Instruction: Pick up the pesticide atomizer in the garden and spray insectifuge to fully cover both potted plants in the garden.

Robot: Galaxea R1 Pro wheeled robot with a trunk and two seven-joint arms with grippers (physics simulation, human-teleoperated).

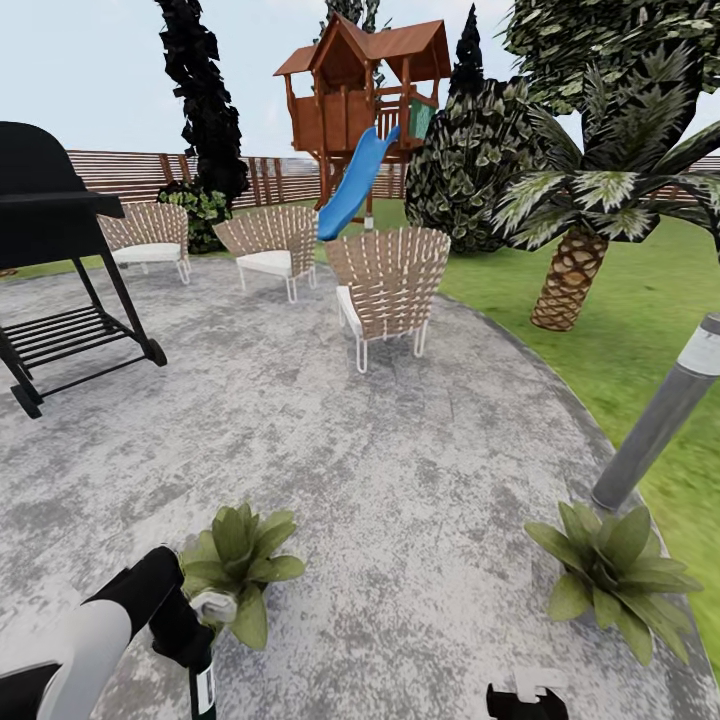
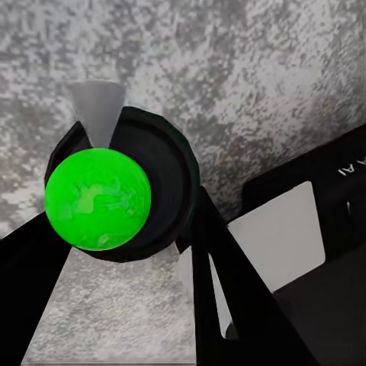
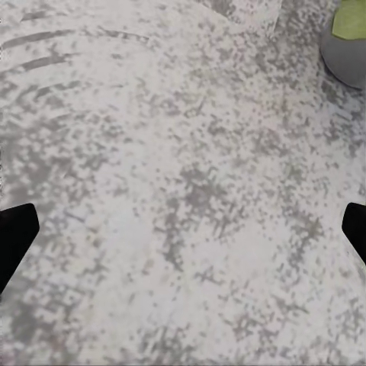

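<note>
At the lower left of the head view the left end effector (image 1: pixel 185 630) is clamped on the atomizer (image 1: pixel 203 680), with the arm's whitish wrist fitting just beside the near plant (image 1: pixel 238 565), so the nozzle seems aimed at those leaves, presumably because this rosette is the closer target. In the left wrist view the atomizer (image 2: pixel 126 183) shows from above as a dark round body with a pale nozzle and a bright green ball against it (what that ball stands for I cannot tell), with the dark fingers (image 2: pixel 221 282) closing in on either side over the mottled patio (image 2: pixel 252 69). The right end effector (image 1: pixel 527 700) hangs idle at the bottom edge of the head view; in its wrist view the two fingertips (image 3: pixel 15 236) sit at opposite edges of the frame, well apart and holding nothing, above bare paving with a grey pot (image 3: pixel 347 53) at the upper right corner. The second plant (image 1: pixel 612 572) stands at the lower right of the head view near a tilted-looking grey lamp post (image 1: pixel 660 415), well apart from the first. My judgement is that spraying of the near plant is in hand, and the far one will call for a reach or a turn toward the right.
</note>
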